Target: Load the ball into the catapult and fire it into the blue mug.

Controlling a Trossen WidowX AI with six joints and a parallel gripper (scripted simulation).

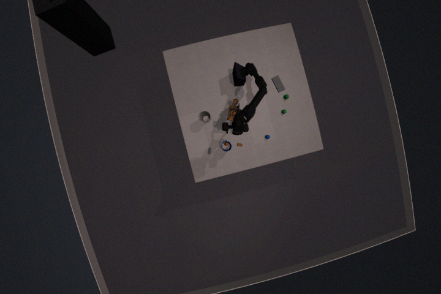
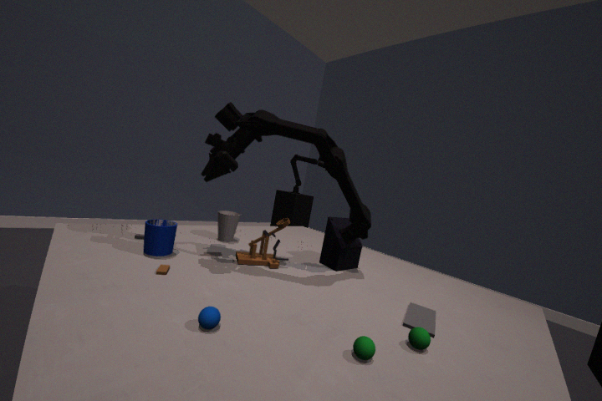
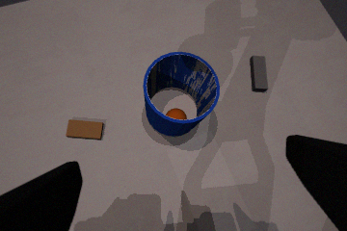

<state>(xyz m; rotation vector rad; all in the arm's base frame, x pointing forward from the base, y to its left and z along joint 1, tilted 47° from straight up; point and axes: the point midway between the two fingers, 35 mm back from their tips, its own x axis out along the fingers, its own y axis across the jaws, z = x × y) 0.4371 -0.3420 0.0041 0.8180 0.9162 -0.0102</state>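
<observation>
The orange ball (image 1: pixel 226 143) (image 3: pixel 176 114) lies inside the blue mug (image 2: pixel 160 240) (image 3: pixel 173 127), at its bottom. The mug stands upright. The orange-brown wooden catapult (image 1: pixel 230 117) (image 2: pixel 253 259) stands between the arm's base and the mug. Its throwing arm is raised, with the cup end (image 2: pixel 283 221) up; no ball shows in it. My gripper (image 2: pixel 206 176) (image 3: pixel 184 158) is open and empty, high above the table, with the mug ahead of its fingers in the wrist view. The catapult is out of the wrist view.
A grey cup (image 2: pixel 227 226) stands beyond the catapult. A small brown block (image 1: pixel 239 144) (image 3: pixel 85 129) and a small grey block (image 1: pixel 209 150) (image 3: pixel 259 73) flank the mug. A blue ball (image 2: pixel 209 317), two green balls (image 2: pixel 364 347) (image 2: pixel 419 338) and a grey slab (image 1: pixel 278 83) lie farther off.
</observation>
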